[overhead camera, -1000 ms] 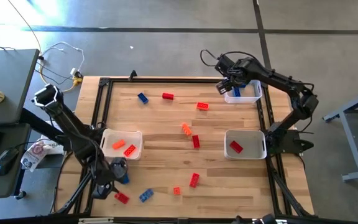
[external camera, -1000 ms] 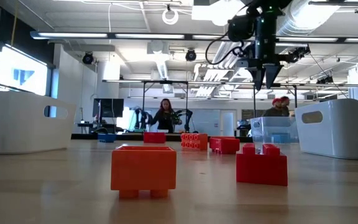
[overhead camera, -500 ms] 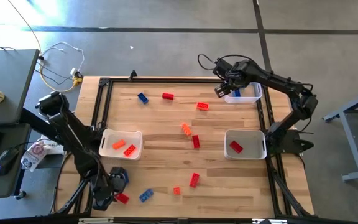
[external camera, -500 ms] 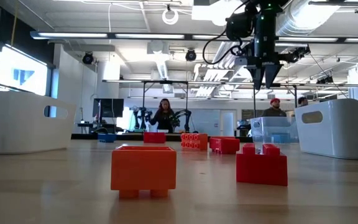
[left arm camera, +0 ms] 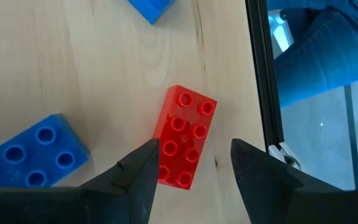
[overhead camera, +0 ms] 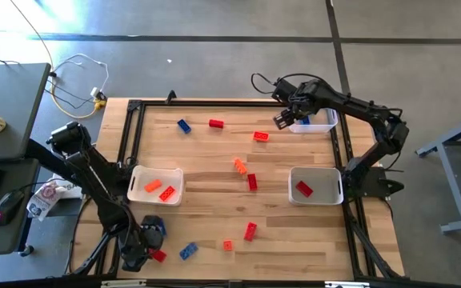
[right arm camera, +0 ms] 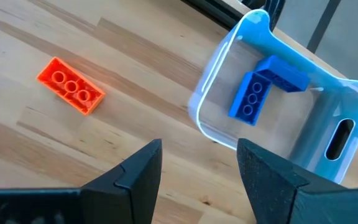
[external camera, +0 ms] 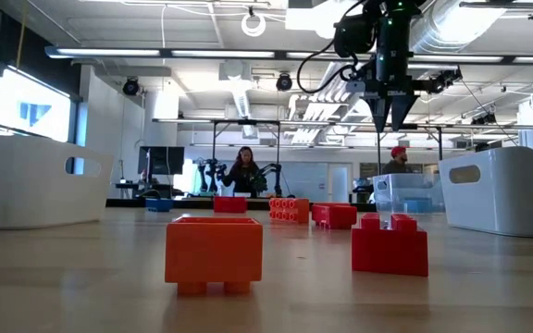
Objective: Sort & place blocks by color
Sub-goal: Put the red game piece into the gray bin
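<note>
The left gripper (left arm camera: 191,163) had dropped to the counter's (overhead camera: 206,188) near left corner and hung with its jaws spread, straddling a red block (left arm camera: 185,137) and not yet touching it. That descent put a pick within reach, by the look of it. In the wrist view the red block's long axis ran roughly along the line the gripper faced, slightly tilted, studs up. A blue block (left arm camera: 27,155) lay beside it. Across the counter, the right gripper (overhead camera: 282,120) had drifted away from the far tray (right arm camera: 328,112), jaws spread and empty, two blue blocks (right arm camera: 260,90) already inside. An orange block (right arm camera: 70,86) lay flat nearby, probably its next target.
</note>
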Robot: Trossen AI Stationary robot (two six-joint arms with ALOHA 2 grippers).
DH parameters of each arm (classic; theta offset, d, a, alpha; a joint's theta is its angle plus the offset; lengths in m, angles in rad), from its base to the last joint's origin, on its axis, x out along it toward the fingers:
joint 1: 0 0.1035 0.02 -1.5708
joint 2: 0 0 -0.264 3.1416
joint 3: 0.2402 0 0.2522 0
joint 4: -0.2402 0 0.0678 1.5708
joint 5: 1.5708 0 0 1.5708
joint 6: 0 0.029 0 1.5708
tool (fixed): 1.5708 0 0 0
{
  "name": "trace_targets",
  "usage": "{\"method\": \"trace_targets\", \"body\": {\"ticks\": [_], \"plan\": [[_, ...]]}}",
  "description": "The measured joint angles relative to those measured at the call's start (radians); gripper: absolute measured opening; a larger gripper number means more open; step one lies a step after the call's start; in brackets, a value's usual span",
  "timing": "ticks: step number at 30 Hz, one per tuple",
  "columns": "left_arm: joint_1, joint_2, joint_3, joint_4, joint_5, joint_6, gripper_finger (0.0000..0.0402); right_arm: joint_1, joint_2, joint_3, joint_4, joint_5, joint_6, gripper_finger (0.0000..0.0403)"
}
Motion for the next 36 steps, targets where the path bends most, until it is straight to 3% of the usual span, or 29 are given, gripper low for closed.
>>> {"method": "trace_targets", "body": {"ticks": [16,25,36], "plan": [[-0.001,0.005,0.001,-0.003,-0.051,0.007,0.0184,0.0,0.0,0.0,0.0,-0.003,0.0,0.0194],[-0.006,0.11,0.002,0.034,0.006,0.0,0.0184,0.0,0.0,0.0,0.0,-0.003,0.0,0.0194],[-0.02,0.166,0.005,0.056,-0.008,-0.002,0.0184,0.0,0.0,0.0,0.0,-0.003,0.0,0.0194]]}}
